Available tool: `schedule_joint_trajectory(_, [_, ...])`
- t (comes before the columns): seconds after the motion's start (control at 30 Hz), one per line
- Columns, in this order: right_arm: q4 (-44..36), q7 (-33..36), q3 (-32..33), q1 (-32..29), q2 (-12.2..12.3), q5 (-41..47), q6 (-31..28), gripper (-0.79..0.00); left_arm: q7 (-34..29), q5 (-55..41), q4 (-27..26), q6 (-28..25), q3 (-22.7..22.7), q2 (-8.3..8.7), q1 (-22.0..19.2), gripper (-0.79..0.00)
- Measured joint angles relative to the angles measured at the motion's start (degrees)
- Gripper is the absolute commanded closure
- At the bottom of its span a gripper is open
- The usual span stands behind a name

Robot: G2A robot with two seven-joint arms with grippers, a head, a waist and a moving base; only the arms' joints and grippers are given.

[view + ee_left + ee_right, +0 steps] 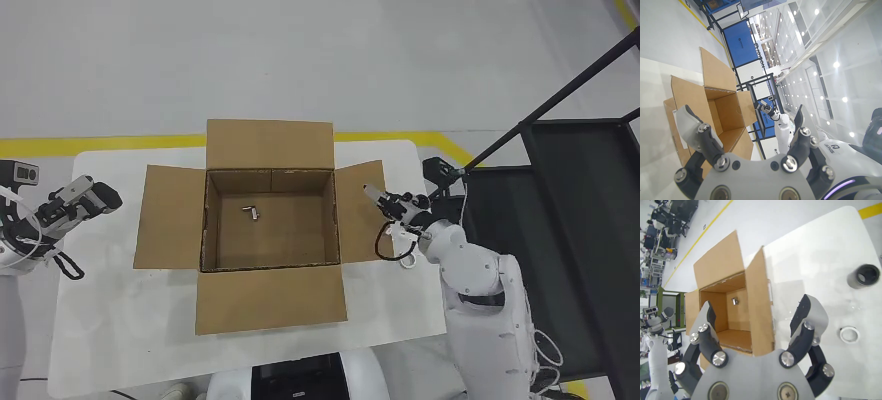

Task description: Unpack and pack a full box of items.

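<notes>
While the cardboard box (270,145) stands open in the middle of the white table (120,320) in the top view, all four flaps folded out, a small metal part (252,211) lies on its floor towards 11 o'clock. The left gripper (100,195) hangs at the box's 9 o'clock, out by the table edge and well apart from the flap. The right gripper (385,205) is at 3 o'clock, just over the outer edge of that flap.

In the left wrist view, the left gripper (742,111) has its fingers spread wide, with the box (723,113) beyond them. A white label (682,142) is stuck on the box's outer wall, its writing too small to read. Blue and white panels (740,41) in the room behind carry print.

In the right wrist view, the right gripper (756,303) is spread wide too, and the near flap's edge rises between its fingers; whether they touch cannot be told. The metal part (735,301) sits on the box (715,262) floor. Another white label (770,291) is on the outer wall, unreadable. On the table (829,247) beside the box are a dark cylinder (865,278) and a white ring (849,334), apart from each other.
</notes>
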Motion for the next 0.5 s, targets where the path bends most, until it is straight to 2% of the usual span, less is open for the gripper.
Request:
schedule_joint_trajectory(0.2, [2.0, -2.2, -8.9, 3.3, 0.0, -3.8, -2.6, -0.785, 0.0, 0.0, 0.0, 0.0, 0.0, 0.0, 0.0, -0.785])
schedule_joint_trajectory(0.33, [4.2, -6.1, -13.2, 4.6, 0.3, -12.9, -4.3, -0.785, 0.0, 0.0, 0.0, 0.0, 0.0, 0.0, 0.0, -0.785])
schedule_joint_trajectory(0.5, [6.6, -9.9, -13.1, 5.4, 0.5, -20.1, -0.9, -0.785, 0.0, 0.0, 0.0, 0.0, 0.0, 0.0, 0.0, -0.785])
